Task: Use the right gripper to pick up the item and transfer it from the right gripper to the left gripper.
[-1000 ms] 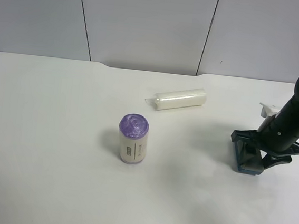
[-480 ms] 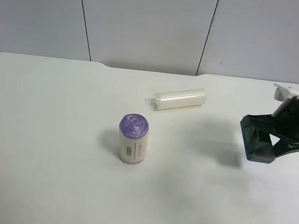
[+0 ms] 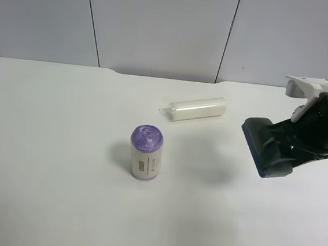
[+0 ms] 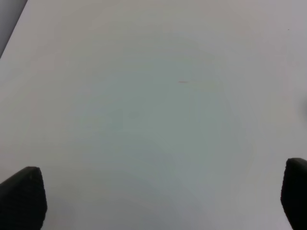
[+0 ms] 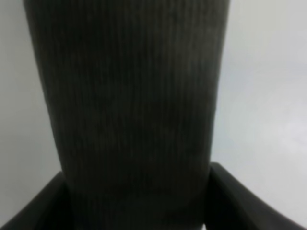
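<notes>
The item [image 3: 259,145], a flat block with a dark grey felt top and a blue base, hangs above the white table [image 3: 58,194] at the exterior high view's right. The right gripper [image 3: 291,148], black with a white bracket [image 3: 310,87], is shut on it. In the right wrist view the item's ribbed grey face [image 5: 134,105] fills the frame between the black fingers [image 5: 36,208] of the right gripper [image 5: 139,213]. The left gripper [image 4: 158,196] stands open over bare table, only its two fingertips [image 4: 21,197] showing. It is outside the exterior high view.
A purple-topped cylinder [image 3: 146,153] stands upright near the table's middle. A white tube [image 3: 195,108] lies on its side behind it, left of the held item. Grey wall panels [image 3: 162,24] rise behind the table's far edge.
The right gripper has lifted the item off the table and carried it up. The cylinder and tube have not moved.
</notes>
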Action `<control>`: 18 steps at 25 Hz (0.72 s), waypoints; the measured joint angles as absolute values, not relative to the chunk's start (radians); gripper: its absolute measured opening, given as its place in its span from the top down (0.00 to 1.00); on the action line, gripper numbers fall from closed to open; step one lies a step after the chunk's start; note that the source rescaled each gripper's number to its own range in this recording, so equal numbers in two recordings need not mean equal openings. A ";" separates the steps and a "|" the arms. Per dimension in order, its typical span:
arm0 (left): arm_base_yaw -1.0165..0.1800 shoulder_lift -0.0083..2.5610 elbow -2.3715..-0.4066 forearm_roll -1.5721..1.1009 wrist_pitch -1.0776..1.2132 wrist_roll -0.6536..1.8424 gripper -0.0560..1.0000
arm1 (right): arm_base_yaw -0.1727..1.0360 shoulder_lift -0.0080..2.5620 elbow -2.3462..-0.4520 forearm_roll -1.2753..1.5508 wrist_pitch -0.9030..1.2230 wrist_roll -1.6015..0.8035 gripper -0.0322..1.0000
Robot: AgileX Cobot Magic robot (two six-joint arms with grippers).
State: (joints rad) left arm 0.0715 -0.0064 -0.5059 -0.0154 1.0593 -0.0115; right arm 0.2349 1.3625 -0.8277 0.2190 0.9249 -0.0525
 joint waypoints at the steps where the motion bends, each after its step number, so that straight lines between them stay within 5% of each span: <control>1: 0.072 -0.006 -0.506 -0.015 1.059 -0.012 0.00 | 0.256 1.351 -0.828 0.216 0.932 -0.053 0.95; 18: 0.072 0.026 -0.507 -0.016 1.063 -0.012 0.00 | 0.592 1.245 -0.828 0.196 0.954 -0.192 0.95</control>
